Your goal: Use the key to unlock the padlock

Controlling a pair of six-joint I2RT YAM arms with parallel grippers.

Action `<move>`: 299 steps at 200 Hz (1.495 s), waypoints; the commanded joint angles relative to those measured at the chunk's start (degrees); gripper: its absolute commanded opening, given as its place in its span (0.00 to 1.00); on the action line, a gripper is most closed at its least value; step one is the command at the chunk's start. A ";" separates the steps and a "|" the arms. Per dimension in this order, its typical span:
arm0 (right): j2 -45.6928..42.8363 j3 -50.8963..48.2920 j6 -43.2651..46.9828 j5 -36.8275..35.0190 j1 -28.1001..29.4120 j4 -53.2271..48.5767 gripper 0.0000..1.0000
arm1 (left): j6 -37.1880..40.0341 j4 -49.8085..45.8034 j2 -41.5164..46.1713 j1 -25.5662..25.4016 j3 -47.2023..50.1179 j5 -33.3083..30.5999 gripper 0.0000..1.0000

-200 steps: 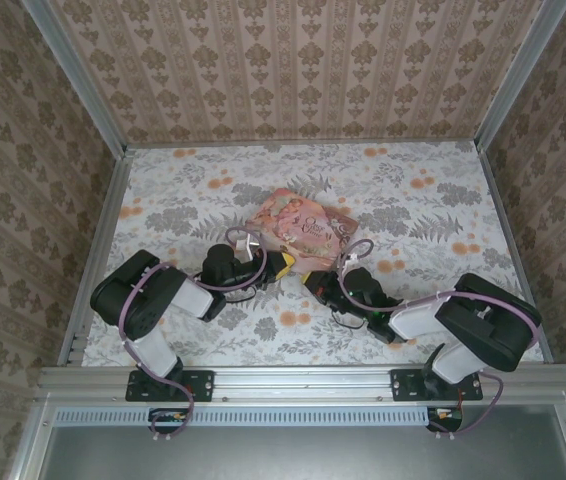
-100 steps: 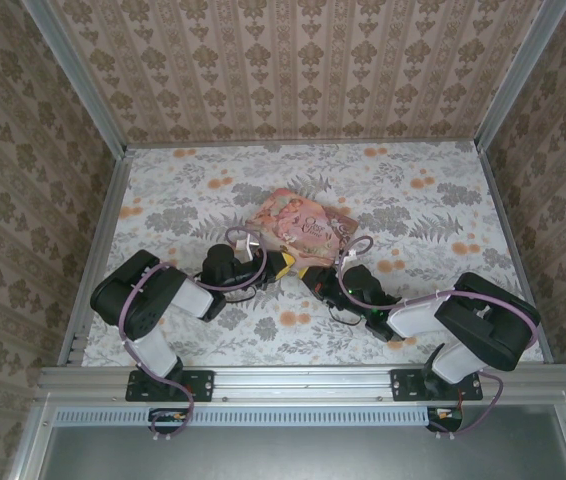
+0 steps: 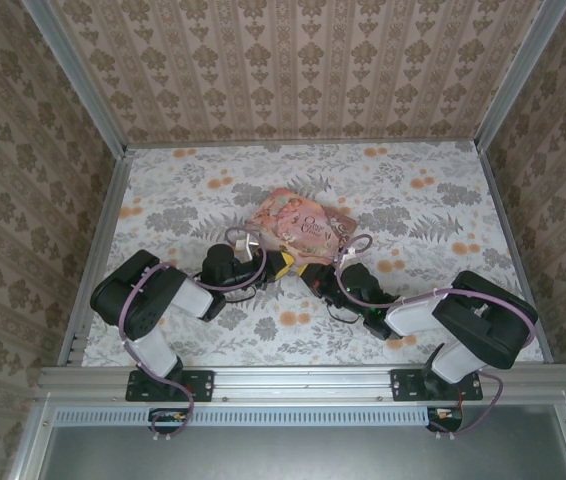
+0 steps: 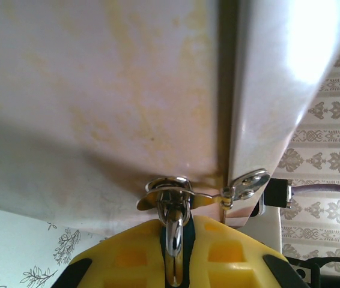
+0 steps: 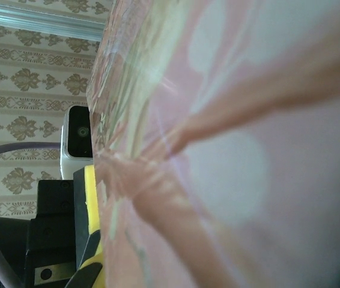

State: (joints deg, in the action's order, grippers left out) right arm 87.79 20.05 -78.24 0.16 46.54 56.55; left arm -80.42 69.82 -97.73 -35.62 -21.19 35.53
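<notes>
Floral cloth covers the table (image 3: 433, 190), which is boxed in by wallpapered walls (image 3: 293, 70). The padlock (image 4: 173, 246) sits at the near-left edge of the pink tin (image 3: 301, 228), close to the middle of the table. In the left wrist view its shiny shackle is threaded through the metal hasp (image 4: 169, 187) on the tin's pale side (image 4: 98, 90). A dark teal sliver of its body shows lower down. The left gripper (image 4: 173, 231) is clamped on the padlock, with its yellow fingers (image 4: 128, 255) pressed in from both sides and only a thin slit between them. Just right of the hasp, a small metal tab (image 4: 248, 183) lies at the seam where two panels of the tin meet. From above, the left gripper (image 3: 281, 264) touches the tin's near-left edge and the right gripper (image 3: 317, 277) is just beside the near edge, so the two tools are close together. I cannot tell whether the right gripper's jaws are apart or together. In the right wrist view the tin's pink face (image 5: 248, 150) is very close and blurred. Past its left edge are a yellow finger (image 5: 89, 204) on a black body and a white camera housing (image 5: 80, 141).
</notes>
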 commanded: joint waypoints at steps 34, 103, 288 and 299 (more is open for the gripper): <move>1.71 0.69 -0.51 -0.87 0.22 1.86 0.00 | 0.26 3.97 2.04 -0.60 -0.82 0.27 0.00; 1.95 1.54 -0.43 -0.50 -0.40 1.85 0.00 | 0.35 3.92 2.04 -1.25 -0.94 0.16 0.00; 7.66 3.94 1.03 0.29 -1.06 9.28 0.00 | -1.95 4.09 2.37 -7.08 -1.74 -4.53 0.00; 8.75 3.94 1.04 0.70 -1.15 11.01 0.00 | -2.36 4.18 2.46 -7.72 -2.05 -4.76 0.00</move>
State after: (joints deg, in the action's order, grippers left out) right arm 93.76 21.82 -77.97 -0.47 45.32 60.34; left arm -81.52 68.58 -97.73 -39.07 -21.19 25.76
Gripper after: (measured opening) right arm 0.067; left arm 0.098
